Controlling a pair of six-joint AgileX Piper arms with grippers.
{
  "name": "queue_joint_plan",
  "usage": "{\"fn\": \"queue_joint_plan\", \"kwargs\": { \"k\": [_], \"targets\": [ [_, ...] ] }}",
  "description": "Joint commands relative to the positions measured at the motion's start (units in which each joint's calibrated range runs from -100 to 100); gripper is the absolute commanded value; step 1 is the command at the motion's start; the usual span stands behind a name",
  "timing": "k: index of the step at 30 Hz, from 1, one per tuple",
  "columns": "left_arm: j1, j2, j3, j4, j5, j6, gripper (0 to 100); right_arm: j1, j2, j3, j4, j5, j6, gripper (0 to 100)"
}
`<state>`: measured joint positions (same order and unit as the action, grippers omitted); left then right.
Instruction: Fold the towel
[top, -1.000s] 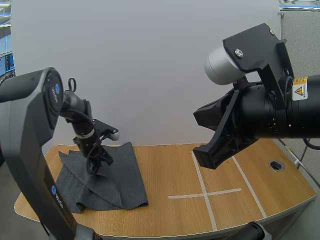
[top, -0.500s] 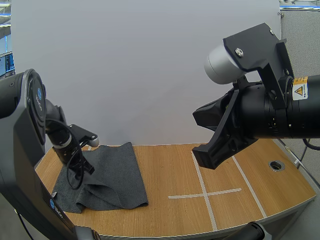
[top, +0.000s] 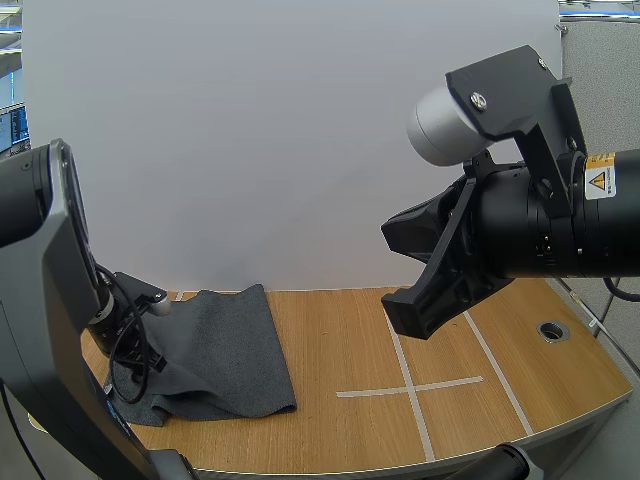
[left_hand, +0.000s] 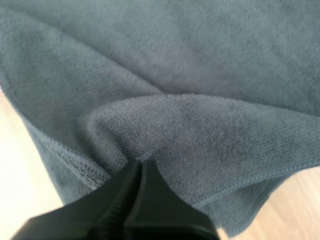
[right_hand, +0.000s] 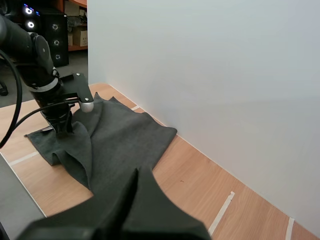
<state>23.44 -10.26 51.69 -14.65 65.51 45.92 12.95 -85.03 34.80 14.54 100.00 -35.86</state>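
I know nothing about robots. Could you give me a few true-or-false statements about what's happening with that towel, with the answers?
1. The towel is dark grey. True.
2. The right gripper holds the towel. False: it is shut on nothing, up above the table.
3. The left gripper pinches a fold of the towel. True.
4. The towel covers the white tape cross. False: the cross lies bare, apart from the towel.

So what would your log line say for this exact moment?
left gripper: shut on a raised fold of the dark grey towel | right gripper: shut on nothing, away from it | towel: partly folded, on wooden table
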Motion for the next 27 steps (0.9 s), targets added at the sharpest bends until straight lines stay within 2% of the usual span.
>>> {"fn": "queue_joint_plan", "kwargs": {
  "k": [1,8,12,15,27],
  "targets": [
    [1.64,-1.25,0.31,-2.08,2.65,2.54,0,-0.1,-0.51,-0.06,0.94,0.0,0.11,0],
    [5.93,-3.11,0.31,-6.59,7.27,8.99,0,-0.1,-0.51,-0.06,1.46,0.0,0.11,0],
    [7.31,-3.24,0.31,-7.96,10.37,11.05,0,-0.1,-0.51,-0.06,2.38,0.0,0.11,0],
    [7.49,-3.11,0.9,-8.41,11.8,11.89,0,-0.1,-0.51,-0.06,2.77,0.0,0.11,0],
    [7.49,-3.01,3.12,-9.35,2.63,14.35,0,-0.1,-0.51,-0.06,2.74,0.0,0.11,0]
  ]
}}
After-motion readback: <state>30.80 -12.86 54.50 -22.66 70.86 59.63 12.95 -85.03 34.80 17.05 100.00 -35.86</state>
